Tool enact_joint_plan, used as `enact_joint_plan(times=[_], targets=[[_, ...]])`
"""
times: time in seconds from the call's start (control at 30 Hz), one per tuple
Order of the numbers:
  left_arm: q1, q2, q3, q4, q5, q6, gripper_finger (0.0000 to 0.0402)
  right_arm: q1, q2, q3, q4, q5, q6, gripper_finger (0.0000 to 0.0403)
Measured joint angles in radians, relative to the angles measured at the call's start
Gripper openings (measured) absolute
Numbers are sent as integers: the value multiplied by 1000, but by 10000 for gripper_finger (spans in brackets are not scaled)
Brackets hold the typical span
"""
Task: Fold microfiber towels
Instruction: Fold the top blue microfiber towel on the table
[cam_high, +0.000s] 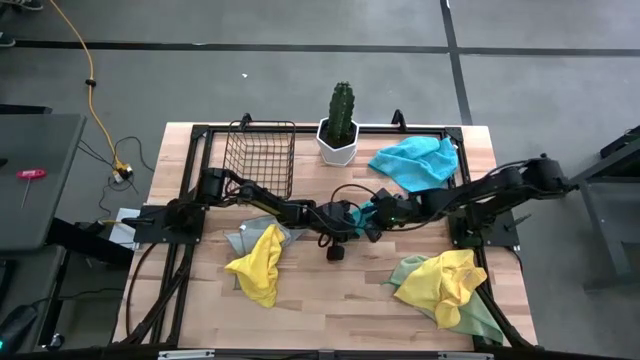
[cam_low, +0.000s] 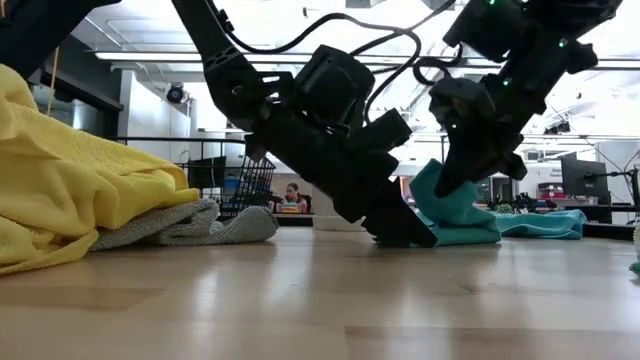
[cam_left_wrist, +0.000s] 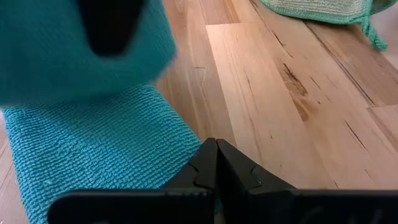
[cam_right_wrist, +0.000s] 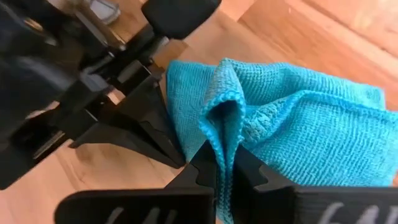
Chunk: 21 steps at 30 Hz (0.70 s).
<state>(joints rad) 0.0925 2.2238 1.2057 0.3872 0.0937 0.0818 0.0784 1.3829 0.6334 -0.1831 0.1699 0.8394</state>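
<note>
Two grippers: both meet at the middle of the table (cam_high: 330, 290) over one small turquoise towel (cam_right_wrist: 311, 137).
Left gripper (cam_left_wrist: 216, 155): reaches in from the left side, tip down at the tabletop, its two fingers pressed together with nothing visible between them; it touches the near edge of the small turquoise towel.
Right gripper (cam_right_wrist: 222, 163): reaches in from the right side, fingers clamped on a raised fold of the small turquoise towel; the pinched fold stands up between the fingers while the other part of the cloth lies flat on the wood.
Small turquoise towel: at the table's centre, between the two gripper tips, partly lifted on the right gripper's side in the low view.
Second turquoise towel (cam_high: 415, 160): lies crumpled at the far right part of the table, just beside the cactus pot (cam_high: 338, 148).
Left yellow towel (cam_high: 258, 268): bunched at the near left, lying partly on a grey towel (cam_high: 243, 238).
Right yellow towel (cam_high: 448, 280): bunched at the near right, on top of a pale green towel (cam_high: 478, 318).
Wire basket (cam_high: 260, 158): stands at the far left part of the table, beside the cactus pot.
Cactus (cam_high: 342, 108): upright in the white pot at the far edge.
Person (cam_low: 293, 197): seated far off in the room behind the table, seen only in the low view.
</note>
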Motion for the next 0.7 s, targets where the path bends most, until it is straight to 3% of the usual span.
enact_joint_plan(times=[0.33,0.7], targets=[[0,0,-1,1,-3,0,0,0,57,0,56,-3,8,37],[1,-1,-1,0,-4,0,0,0,51,0,166,-66,-23,178]])
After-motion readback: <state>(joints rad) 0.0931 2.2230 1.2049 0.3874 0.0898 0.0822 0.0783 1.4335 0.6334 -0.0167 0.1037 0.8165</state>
